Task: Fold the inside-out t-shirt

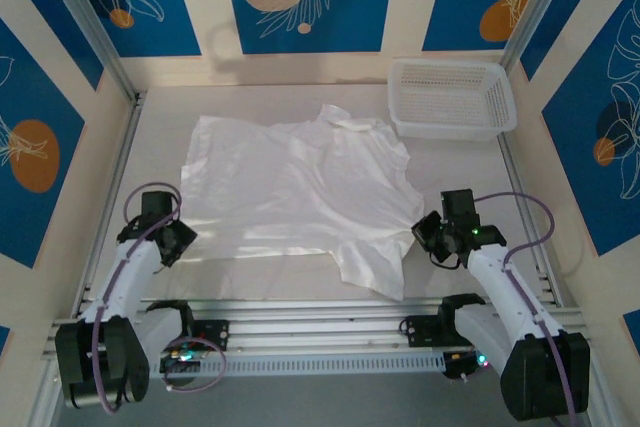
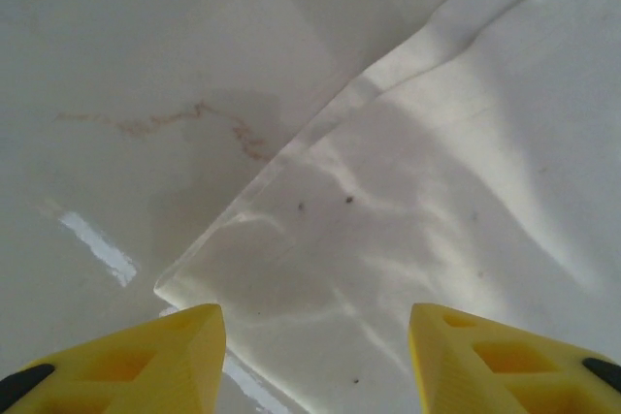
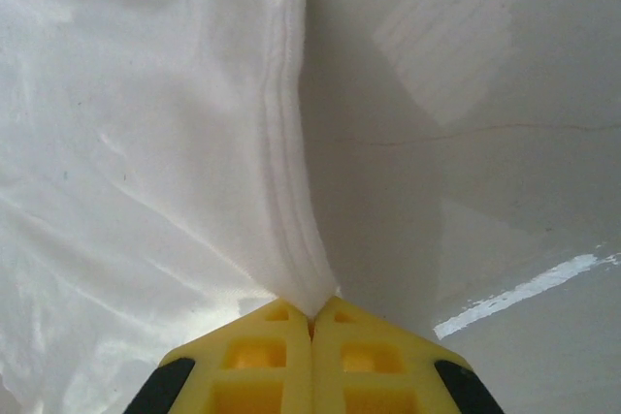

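On the table (image 1: 250, 277), mid-way between both arms, you've got the inside-out t-shirt (image 1: 300, 187) spread mostly flat. Its wider span runs left-right, with a loose flap hanging toward the near edge on the right.

R side: right gripper (image 1: 432, 235) sits at the shirt's right edge. Wrist cam shows its jaws pinched tight on a stitched edge of the cloth (image 3: 312, 322), and the fabric fans away from the tips, up and to the left.

L side: left gripper (image 1: 180, 237) is at the near-left corner of the shirt. Its jaws stand apart w/ nothing between them (image 2: 315, 322). The cloth corner (image 2: 165, 288) lies just ahead of the left fingertip, and the edge runs diagonally away, up and to the right. So the left arm is nearest that corner, and the shirt lies ahead and to its right.

Judgement: the left gripper needs that corner before any fold across starts. Thin cloth, so it'll likely drag and wrinkle if only the right side pulls.

Surface: smooth, pale, glossy, w/ a faint brownish mark left of the corner. Room: bare table on the near side. White mesh basket (image 1: 450, 97) sits far-right, just beside the shirt's far-right part, so watch it on any sweep that way.
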Tool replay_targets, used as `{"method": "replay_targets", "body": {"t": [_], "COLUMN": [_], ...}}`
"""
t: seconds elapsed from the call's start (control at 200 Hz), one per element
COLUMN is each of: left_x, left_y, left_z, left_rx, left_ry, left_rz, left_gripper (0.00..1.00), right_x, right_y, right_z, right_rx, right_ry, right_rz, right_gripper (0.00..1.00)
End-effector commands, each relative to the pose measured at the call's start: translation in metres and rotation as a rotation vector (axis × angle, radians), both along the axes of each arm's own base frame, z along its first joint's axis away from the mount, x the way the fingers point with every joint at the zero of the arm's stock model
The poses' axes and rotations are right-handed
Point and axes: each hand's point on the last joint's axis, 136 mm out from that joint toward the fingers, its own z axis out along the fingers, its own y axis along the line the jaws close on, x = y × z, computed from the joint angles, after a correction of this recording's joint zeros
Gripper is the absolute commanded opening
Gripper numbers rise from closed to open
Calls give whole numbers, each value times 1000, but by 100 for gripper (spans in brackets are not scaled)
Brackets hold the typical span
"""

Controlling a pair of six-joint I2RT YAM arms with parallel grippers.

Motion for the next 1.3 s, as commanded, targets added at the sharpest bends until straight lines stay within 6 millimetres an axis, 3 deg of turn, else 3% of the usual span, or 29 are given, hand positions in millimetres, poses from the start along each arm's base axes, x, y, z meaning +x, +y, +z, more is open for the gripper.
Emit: {"method": "replay_targets", "body": {"t": [0.0, 0.25, 0.445, 0.615, 0.85, 1.065, 1.175, 1.295], "left_x": [1, 2, 21, 32, 24, 6, -2, -2], "left_y": [-3, 28, 29, 30, 31, 33, 32, 28], "left_z": [5, 10, -10, -22, -27, -24, -25, -30], "left_rx": [-34, 97, 39, 23, 23, 47, 44, 26], "left_ry": [43, 93, 98, 114, 139, 169, 189, 204], "left_rz": [18, 53, 46, 48, 69, 85, 90, 78], "left_gripper": [53, 50, 27, 28, 33, 16, 17, 33], "right_x": [-1, 1, 3, 4, 5, 4, 4, 3], "right_y": [0, 3, 1, -1, -1, -1, 0, 0], "right_z": [2, 3, 3, 4, 1, 2, 2, 2], "right_rx": [0, 20, 9, 10, 25, 23, 30, 30], "right_ry": [-7, -38, -47, -46, -41, -38, -36, -33], "right_rz": [21, 49, 62, 70, 69, 74, 74, 75], "right_gripper": [0, 0, 0, 0, 0, 0, 0, 0]}}
